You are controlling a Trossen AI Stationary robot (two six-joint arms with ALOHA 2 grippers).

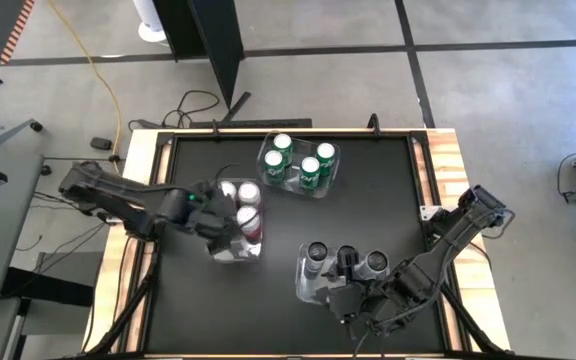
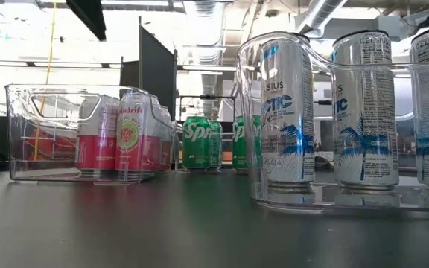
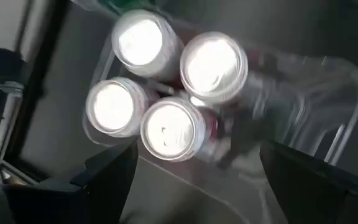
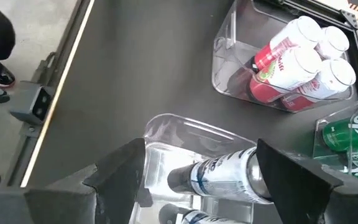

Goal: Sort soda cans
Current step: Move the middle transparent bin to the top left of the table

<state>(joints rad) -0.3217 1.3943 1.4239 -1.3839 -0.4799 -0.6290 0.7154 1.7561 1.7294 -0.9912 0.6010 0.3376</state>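
Three clear bins of sorted soda cans on black table; left gripper and right gripper spread, empty; concrete floor around.

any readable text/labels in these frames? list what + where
"CELSIUS" and "ARCTIC", partly cut: silver cans in the near bin, low view.
"Spr", cut off: green cans behind.
Script on the red-pink cans: too blurred to read.
Small print on all cans: too small.

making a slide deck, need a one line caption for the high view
Sorted cans in three clear bins: green cans, red-pink cans under the open left gripper, dark-topped silver cans by the open right gripper.
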